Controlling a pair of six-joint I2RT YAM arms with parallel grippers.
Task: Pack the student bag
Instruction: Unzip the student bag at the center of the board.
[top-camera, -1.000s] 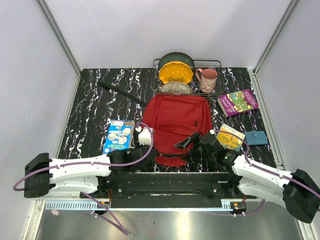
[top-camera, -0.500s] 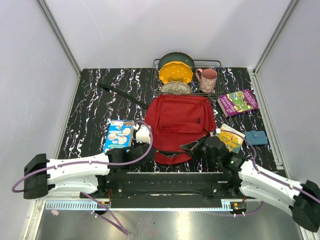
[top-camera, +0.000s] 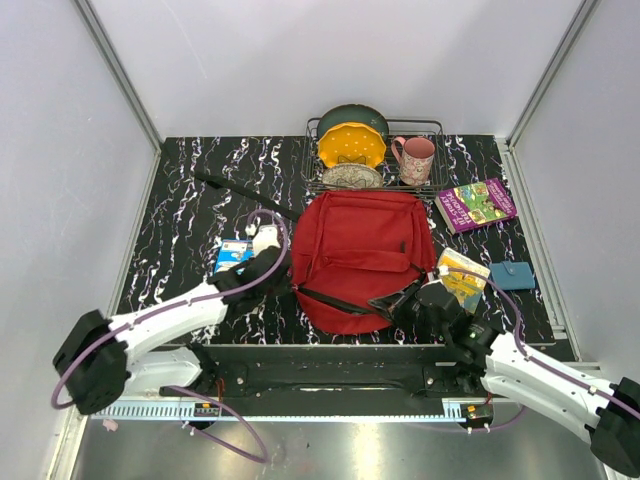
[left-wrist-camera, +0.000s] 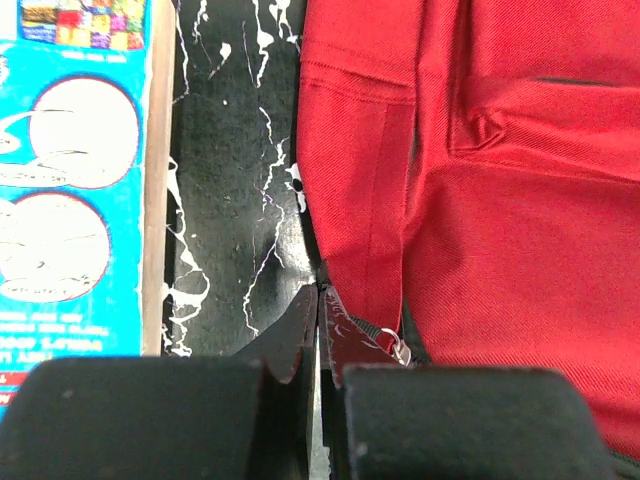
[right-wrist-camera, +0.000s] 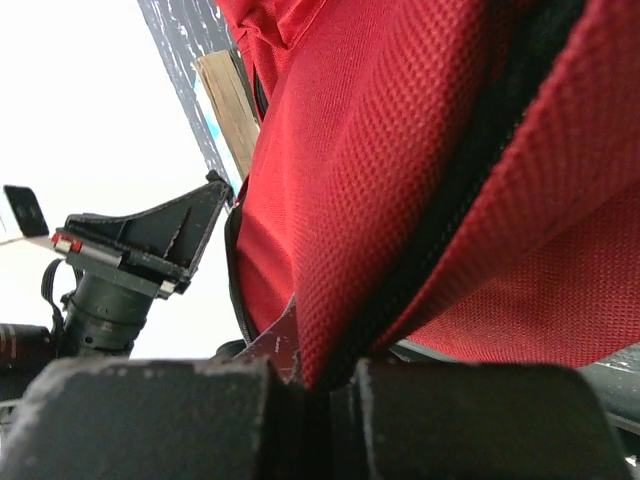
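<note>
1. The right gripper (top-camera: 402, 300) is clamped on the near right edge of the student bag (top-camera: 360, 245). In the right wrist view its claw (right-wrist-camera: 315, 385) pinches a fold of red weave with a black zipper line running into the closed jaws.
2. The left gripper (top-camera: 285, 268) sits at the bag's left edge. In the left wrist view its claw (left-wrist-camera: 318, 325) is pressed together on the red seam, with a black pull tab and small metal ring just beside the tips.
3. The bag lies flat at the middle of the black marbled table (top-camera: 180, 230), between the 2 arms. It is red fabric with stitched panels and a front pocket, and a black zipper line crosses its near part.
4. A blue book (left-wrist-camera: 70, 180) lies just beside the bag's left side, partly under the left arm.
5. A yellow book (top-camera: 462, 275) touches the bag's right side, and a teal wallet (top-camera: 512, 275) lies further right.
6. The bag's black strap (top-camera: 245, 190) lies at the far left, and a purple book (top-camera: 477, 203) at the far right.
7. Behind the bag stands a wire rack (top-camera: 430, 128) holding a yellow plate (top-camera: 352, 145), and a pink mug (top-camera: 415, 158).
</note>
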